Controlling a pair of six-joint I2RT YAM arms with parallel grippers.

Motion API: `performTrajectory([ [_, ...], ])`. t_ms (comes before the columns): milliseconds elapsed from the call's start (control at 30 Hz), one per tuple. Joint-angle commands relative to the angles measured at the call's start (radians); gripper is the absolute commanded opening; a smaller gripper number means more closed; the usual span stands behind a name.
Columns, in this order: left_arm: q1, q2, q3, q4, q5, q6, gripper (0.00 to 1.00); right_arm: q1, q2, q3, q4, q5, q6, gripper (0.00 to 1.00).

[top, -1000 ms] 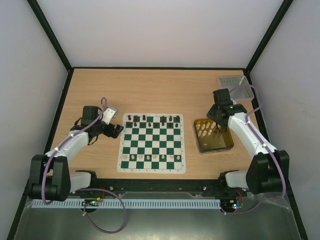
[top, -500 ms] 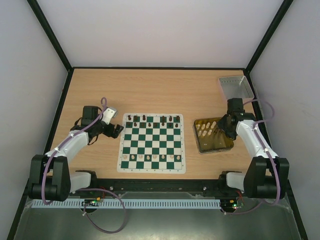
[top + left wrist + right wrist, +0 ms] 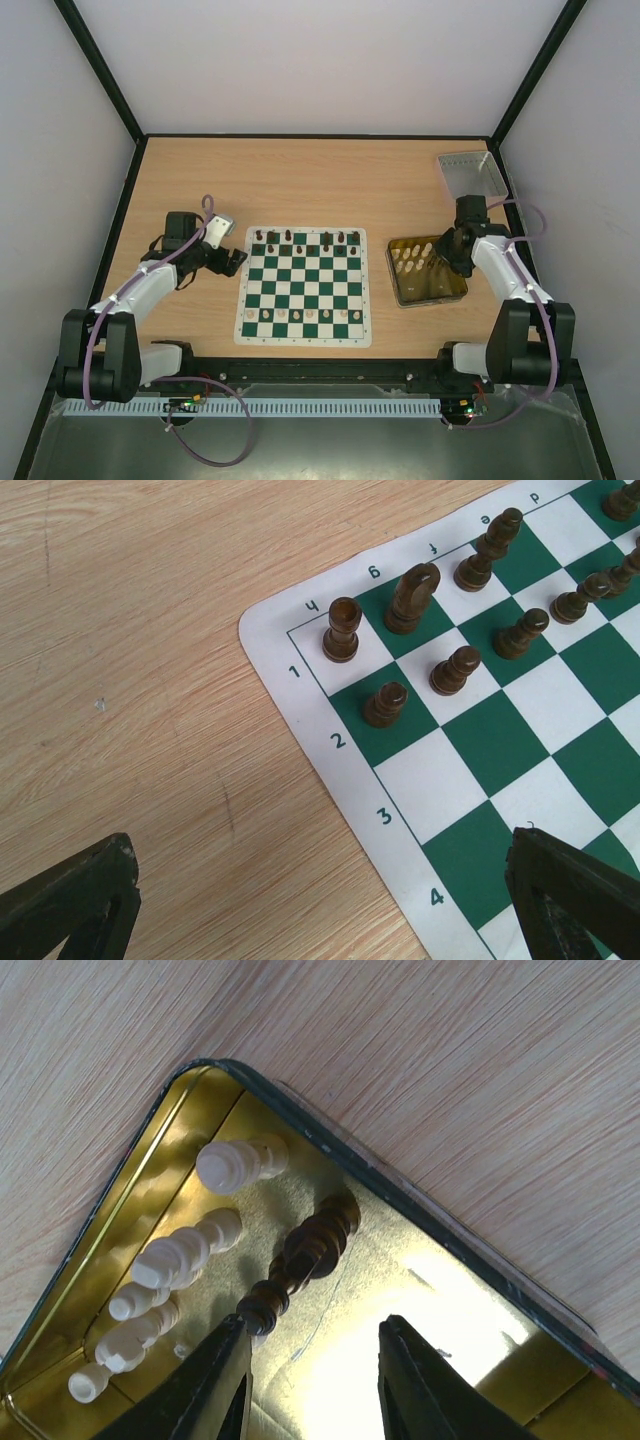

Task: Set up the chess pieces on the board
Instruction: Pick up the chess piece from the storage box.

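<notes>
The green-and-white board (image 3: 305,290) lies at the table's middle. Dark chess pieces (image 3: 300,238) line its far edge and cream ones (image 3: 300,315) its near edge. My left gripper (image 3: 232,262) hangs open beside the board's far left corner (image 3: 300,630), with nothing between its fingers (image 3: 325,920). Close by stand dark pieces, among them a rook (image 3: 342,630). My right gripper (image 3: 447,254) is low over the gold tin (image 3: 395,275), open (image 3: 315,1360). Two dark pieces (image 3: 320,1240) lie in the tin; the nearer one is below the left fingertip (image 3: 230,1345). Several cream pieces (image 3: 235,1163) lie beside them.
A grey square tray (image 3: 472,175) stands at the far right corner, behind the tin. The tin's dark rim (image 3: 300,1110) runs close beyond my right fingers. Bare wood (image 3: 150,680) lies left of the board.
My right arm has swung right and come down over the tin, and its jaws have narrowed. The left arm has not moved.
</notes>
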Motion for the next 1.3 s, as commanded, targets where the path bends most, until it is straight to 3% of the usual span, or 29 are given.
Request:
performTrajectory([
  [0, 0.005, 0.006, 0.0, 0.006, 0.015, 0.009, 0.99, -0.016, 0.021, 0.006, 0.025, 0.0, -0.002, 0.34],
  [1033, 0.003, 0.006, -0.002, 0.004, 0.03, 0.015, 0.99, -0.049, 0.128, 0.008, 0.091, -0.04, 0.007, 0.3],
  [1267, 0.002, 0.006, -0.001, 0.003, 0.03, 0.016, 0.99, -0.051, 0.135, 0.013, 0.084, -0.029, 0.005, 0.23],
])
